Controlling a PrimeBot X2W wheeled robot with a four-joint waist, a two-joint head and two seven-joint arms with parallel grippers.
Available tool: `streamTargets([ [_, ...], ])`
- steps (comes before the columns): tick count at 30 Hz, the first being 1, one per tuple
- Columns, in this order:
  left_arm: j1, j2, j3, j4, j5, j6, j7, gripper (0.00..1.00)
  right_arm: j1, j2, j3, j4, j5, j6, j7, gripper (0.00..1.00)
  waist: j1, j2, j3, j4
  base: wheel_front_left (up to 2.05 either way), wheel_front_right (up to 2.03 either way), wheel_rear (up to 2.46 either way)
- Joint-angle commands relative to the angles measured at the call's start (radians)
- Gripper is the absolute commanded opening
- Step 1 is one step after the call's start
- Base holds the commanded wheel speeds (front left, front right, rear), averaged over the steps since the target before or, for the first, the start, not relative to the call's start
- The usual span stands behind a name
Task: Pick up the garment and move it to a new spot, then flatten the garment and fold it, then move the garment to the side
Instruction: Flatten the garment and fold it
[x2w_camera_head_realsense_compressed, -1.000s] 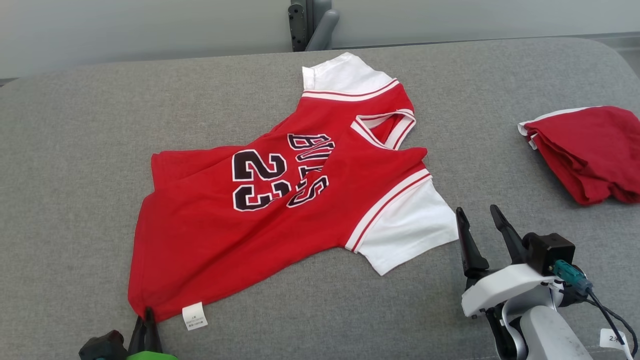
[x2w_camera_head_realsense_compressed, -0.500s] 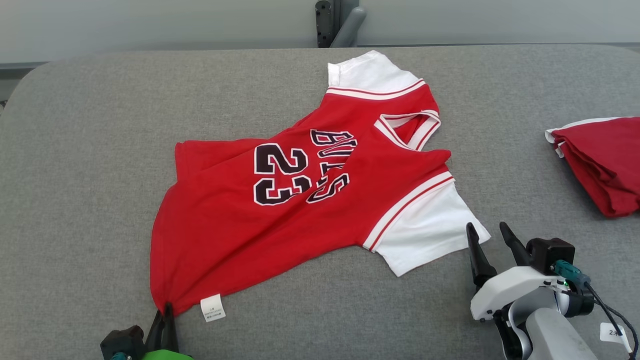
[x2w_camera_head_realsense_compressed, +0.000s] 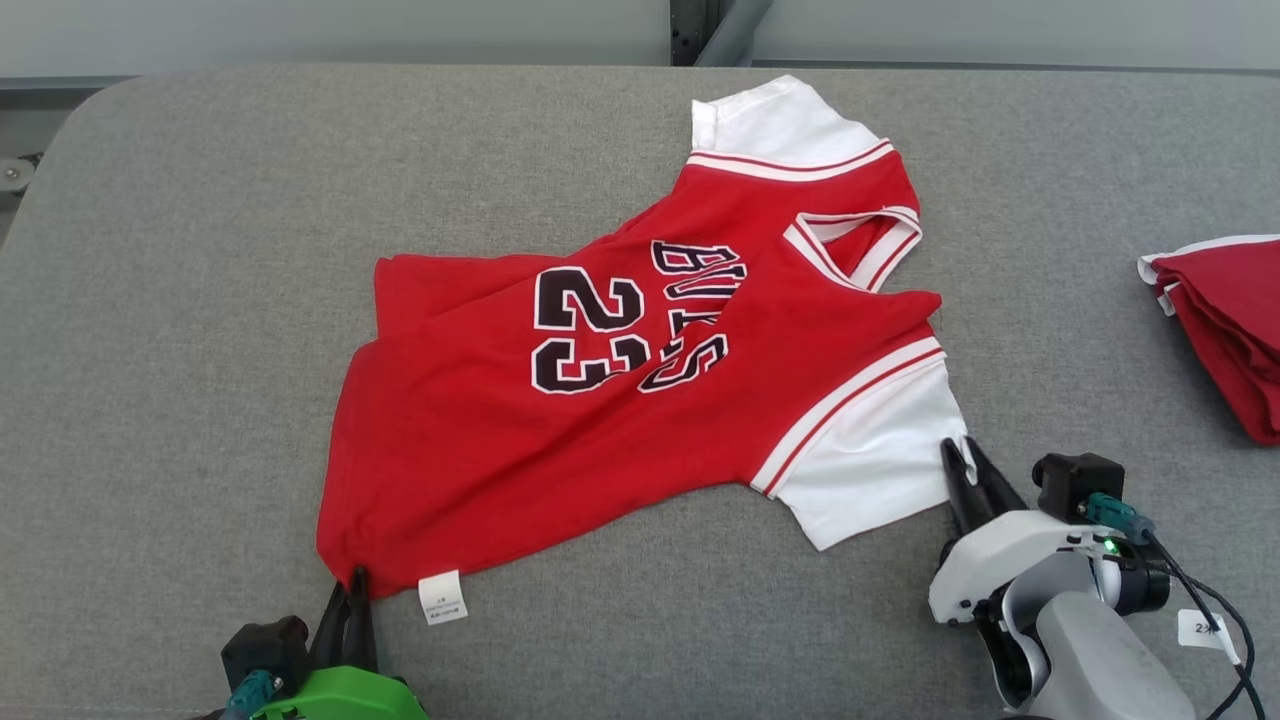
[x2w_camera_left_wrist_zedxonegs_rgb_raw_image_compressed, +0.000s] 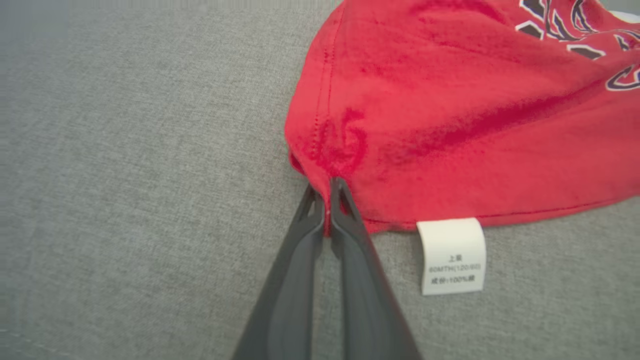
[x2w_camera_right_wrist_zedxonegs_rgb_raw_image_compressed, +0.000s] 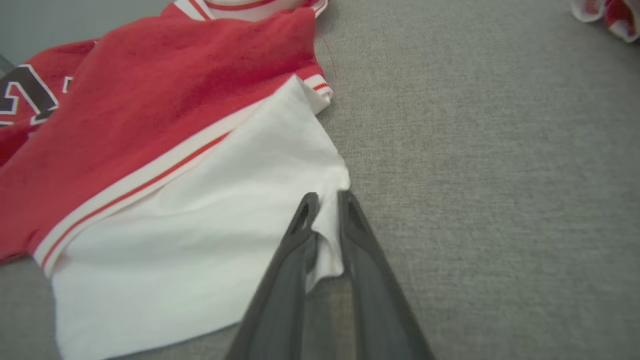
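- Red garment (x2w_camera_head_realsense_compressed: 620, 400) lies mid-bench (x2w_camera_head_realsense_compressed: 200, 250), number side up, rumpled, no fold made.
- My left end effector (x2w_camera_head_realsense_compressed: 352, 590) is clamped on its hem corner, my right end effector (x2w_camera_head_realsense_compressed: 965, 455) on the white sleeve edge.
- Judged: flattening under way. Fold and side move are left.
- Folded red cloth (x2w_camera_head_realsense_compressed: 1225, 320) lies well apart, right.

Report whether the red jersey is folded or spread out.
Spread out, not folded: the jersey lies open on the grey surface, number 23 showing, both white sleeves out. Rumpled, not fully flat.
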Motion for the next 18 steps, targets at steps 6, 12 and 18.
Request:
streamTargets([
  [6,-0.003,0.005,0.027,-0.065,0.002,-0.008,-0.003,0.00,0.032,-0.009,-0.005,-0.121,0.041,0.000,0.001,0.00,0.0000,0.0000,-0.056,-0.024,0.00,0.00,0.00],
  [12,-0.060,0.014,0.088,-0.178,0.078,-0.033,-0.003,0.00,-0.001,-0.033,-0.002,-0.301,0.091,0.000,0.001,0.00,0.0000,0.0000,-0.106,-0.046,0.00,0.00,0.00],
  [18,-0.247,0.106,0.111,-0.261,0.136,-0.088,-0.003,0.00,-0.144,-0.091,0.001,-0.478,0.155,-0.001,0.000,0.00,0.0000,0.0000,-0.136,-0.074,0.00,0.00,0.00],
])
